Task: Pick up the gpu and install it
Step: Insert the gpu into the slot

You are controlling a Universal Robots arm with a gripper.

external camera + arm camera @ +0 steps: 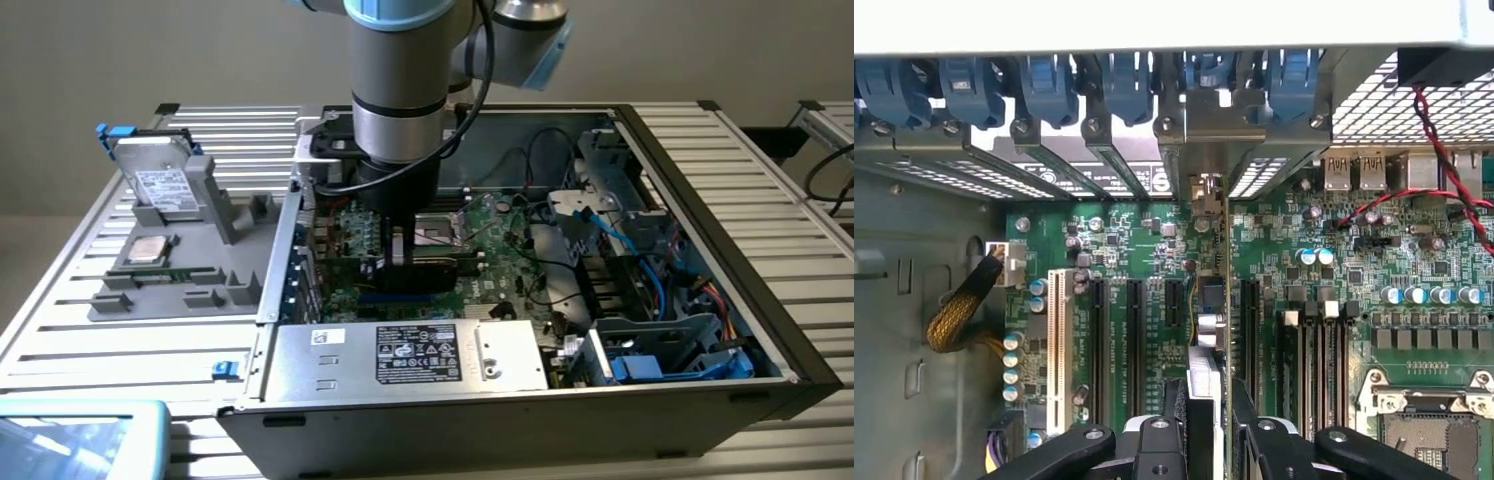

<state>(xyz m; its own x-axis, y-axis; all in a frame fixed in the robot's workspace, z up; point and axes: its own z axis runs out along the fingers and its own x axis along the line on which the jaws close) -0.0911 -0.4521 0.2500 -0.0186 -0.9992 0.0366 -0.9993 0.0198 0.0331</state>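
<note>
The gpu [1212, 300] stands on edge between my fingers and runs toward the case's rear wall, its metal bracket end close to the slot openings. My gripper [1209, 445] is shut on it, one black finger [1172, 440] on each side. The card sits low over the green motherboard [1144, 250], between two black expansion slots [1134, 340]; I cannot tell whether its edge touches a slot. In the exterior view the gripper [398, 262] reaches down into the open computer case [694, 190], with the dark gpu [434, 270] just above the board.
Blue retention clips [1044, 85] line the rear wall. A braided yellow cable [959, 305] lies beside the board. The power supply [400, 355] fills the case's near side. At the exterior view's left a grey holder [187, 285] carries a silver hard drive [163, 185] and a processor [147, 250].
</note>
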